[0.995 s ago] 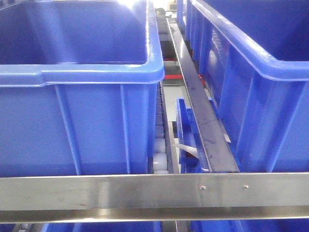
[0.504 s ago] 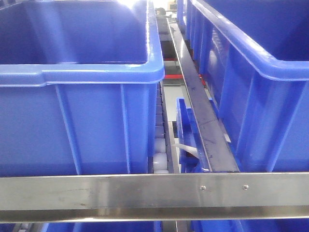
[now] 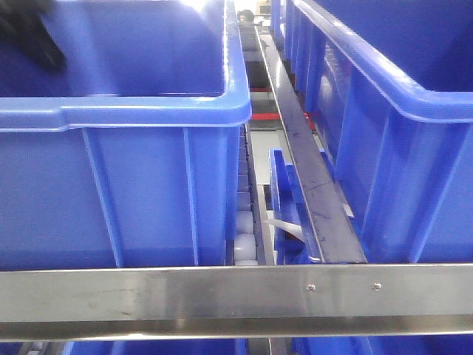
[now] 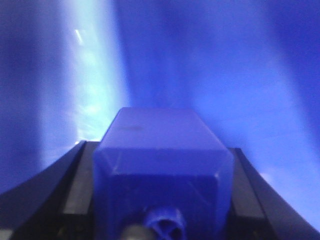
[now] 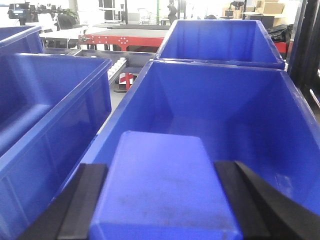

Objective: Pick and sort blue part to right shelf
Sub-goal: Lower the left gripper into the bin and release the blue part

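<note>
My left gripper [image 4: 159, 147] is shut on a blue block part [image 4: 160, 175]; its black fingers [image 4: 75, 175] press both sides, and blurred blue bin walls surround it. In the front view a dark part of that arm [image 3: 29, 37] shows inside the left blue bin [image 3: 148, 111]. My right gripper [image 5: 161, 167] is shut on a second blue block part [image 5: 162, 200], held over the near rim of a large blue bin [image 5: 220, 105]. The right shelf shows as a steel front rail [image 3: 185, 292] with two screws [image 3: 310, 287], white rollers [image 3: 244, 237] and the bins.
A second large blue bin [image 3: 384, 81] stands at the right. Between the bins run a dark metal strip [image 3: 310, 170] and a narrow blue upright piece [image 3: 284, 200]. Another bin [image 5: 220, 35] sits behind, and one at the left [image 5: 45, 100]. Red framework [image 5: 125, 37] stands far back.
A dark part of the left arm has come into the top left of the front view, inside the left bin. The bins and rail have not moved.
</note>
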Tool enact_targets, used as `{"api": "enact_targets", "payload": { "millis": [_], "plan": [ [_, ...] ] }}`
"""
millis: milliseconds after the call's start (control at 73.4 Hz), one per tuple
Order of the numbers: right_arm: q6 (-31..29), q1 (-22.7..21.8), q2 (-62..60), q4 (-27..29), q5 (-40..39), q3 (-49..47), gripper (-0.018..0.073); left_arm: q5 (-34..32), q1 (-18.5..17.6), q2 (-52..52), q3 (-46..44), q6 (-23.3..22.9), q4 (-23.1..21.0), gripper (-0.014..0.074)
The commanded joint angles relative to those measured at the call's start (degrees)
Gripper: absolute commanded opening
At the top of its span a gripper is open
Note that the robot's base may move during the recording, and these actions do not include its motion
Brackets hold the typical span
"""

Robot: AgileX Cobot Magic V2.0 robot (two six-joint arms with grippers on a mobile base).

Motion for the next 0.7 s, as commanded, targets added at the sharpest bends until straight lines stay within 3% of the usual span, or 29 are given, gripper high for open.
{"api": "enact_targets", "payload": {
  "millis": [0,409,477,682],
  "plan": [
    [-0.49,0.01,1.02,-1.04,-5.25,-1.64,0.0236,-4.40,-0.12,2.86,-3.80,-0.01,-0.56,0.0251],
    [-0.49,0.01,1.02,-1.04,-5.11,-1.64,0.0236,-2.30,-0.12,14.07,-9.10,-0.01,-0.56,0.0265],
    [-0.49,0.01,1.02,-1.04,-4.86,-1.64,0.0236,-2.00,-0.12,14.07,-9.34,-0.01,-0.56,0.0314],
    [-0.49,0.01,1.02,-1.04,-4.46,-1.64,0.0236,-1.18,-0.12,14.07,-10.02,-0.01,-0.56,0.0585]
  ]
}}
